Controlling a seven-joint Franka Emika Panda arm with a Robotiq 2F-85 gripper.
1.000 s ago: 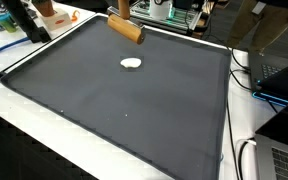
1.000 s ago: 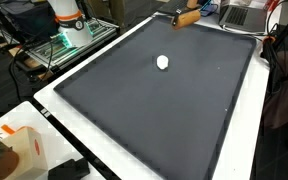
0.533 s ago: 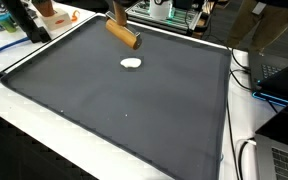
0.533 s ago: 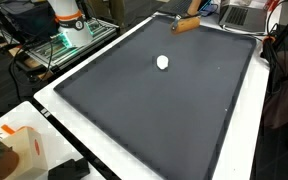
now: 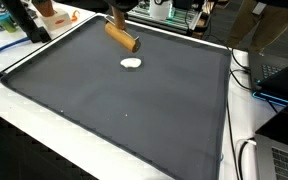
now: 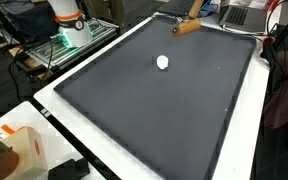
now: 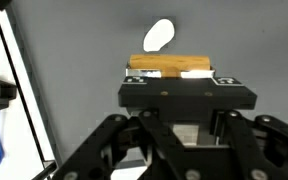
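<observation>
**Wooden tool, gripped, now lower over the far end of the mat**

On the desk (image 5: 34, 108) lies the dark mat (image 5: 134, 110), and over its far edge the end effector (image 5: 118, 12) is closed narrowly on the wooden tool (image 5: 123, 36). Over the last second the tool has dropped and come a little nearer the small white piece (image 5: 131, 64). It seems to be carried rather than set down, though I cannot tell whether it touches the mat. In an exterior view its long axis slants from upper left to lower right. In the wrist view the tool (image 7: 172, 66) lies crosswise between the jaws, with the white piece (image 7: 159, 36) just beyond it and apart from it.
</observation>
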